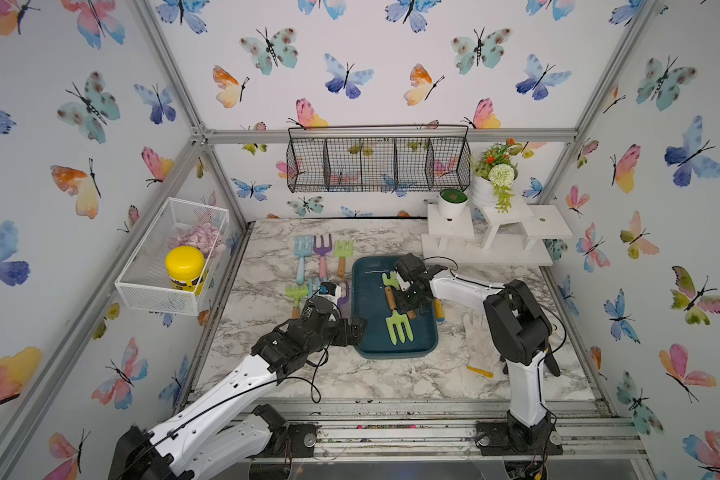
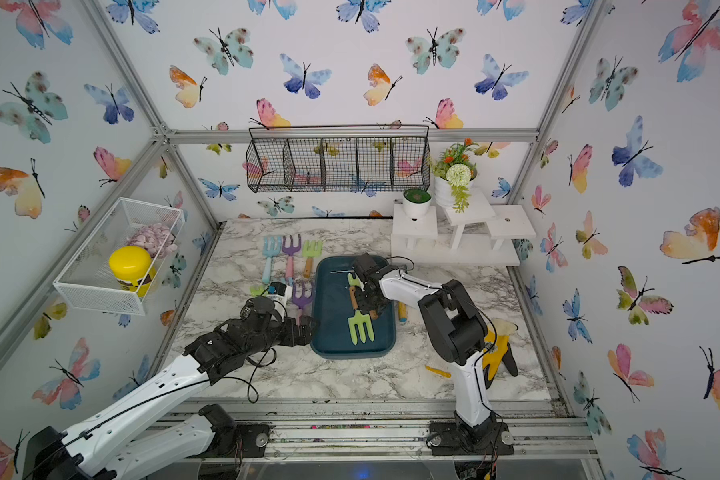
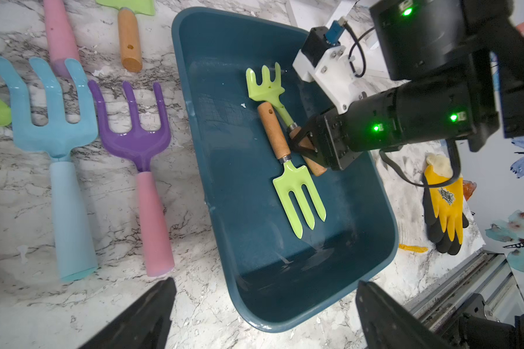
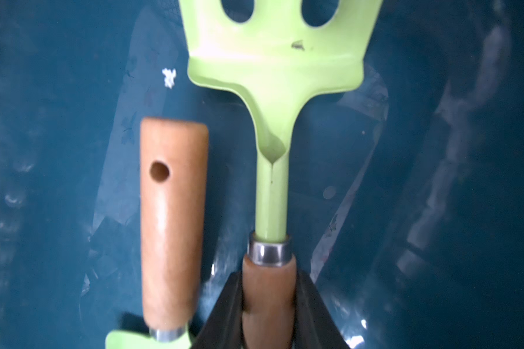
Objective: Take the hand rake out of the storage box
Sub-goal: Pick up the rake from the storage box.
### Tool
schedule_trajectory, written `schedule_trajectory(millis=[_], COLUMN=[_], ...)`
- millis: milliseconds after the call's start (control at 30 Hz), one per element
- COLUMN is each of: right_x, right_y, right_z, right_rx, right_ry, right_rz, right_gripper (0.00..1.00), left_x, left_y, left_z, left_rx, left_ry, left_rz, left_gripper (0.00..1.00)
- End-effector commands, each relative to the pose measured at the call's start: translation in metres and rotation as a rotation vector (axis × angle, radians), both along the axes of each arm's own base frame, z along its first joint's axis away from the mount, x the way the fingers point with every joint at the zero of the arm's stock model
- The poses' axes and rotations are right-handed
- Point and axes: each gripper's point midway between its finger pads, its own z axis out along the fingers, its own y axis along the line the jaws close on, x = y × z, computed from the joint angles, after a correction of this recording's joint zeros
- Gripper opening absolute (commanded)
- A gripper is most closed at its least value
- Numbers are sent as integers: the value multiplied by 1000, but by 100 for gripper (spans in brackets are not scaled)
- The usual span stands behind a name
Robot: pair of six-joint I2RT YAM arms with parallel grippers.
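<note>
Right wrist view: the right jaws are clamped on the wooden handle of the hand rake (image 4: 274,75), just behind its ferrule. The rake lies in the far half of the storage box (image 3: 230,187). I'd lift it straight up, because the hand fork (image 3: 292,178) lies just alongside and could snag. The left jaws hover wide open and empty by the box's near-left rim. Count: two green tools in the box, and six coloured tools on the table (image 1: 350,374) to its left.

The jar's label (image 1: 184,284) and the glove's emblem (image 3: 446,193) are unreadable.
</note>
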Motion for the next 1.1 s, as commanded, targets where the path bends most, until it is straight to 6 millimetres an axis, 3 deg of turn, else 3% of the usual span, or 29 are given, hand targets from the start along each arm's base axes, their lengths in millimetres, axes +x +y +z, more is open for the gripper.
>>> schedule_trajectory(millis=[0,333,500,767,1067], right_x=[-3,-16,-26,-41,-50], right_y=[5,7,5,-13,-51], right_z=[27,77,102,115,120], right_rx=[56,178,238,238,143], right_ry=[-37,-104,-132,-156,-217], right_rz=[4,15,25,-1,-88], right_gripper=[17,6,6,6,6], left_x=[-3,-3,-3,-6,-1], left_y=[-8,-10,-12,-15,-26], left_z=[1,8,10,6,7], left_rx=[-23,-41,-49,-53,-31], left_ry=[6,-4,-5,6,-3], left_rz=[-38,-46,-49,-70,-98], left_gripper=[95,95,95,95,94])
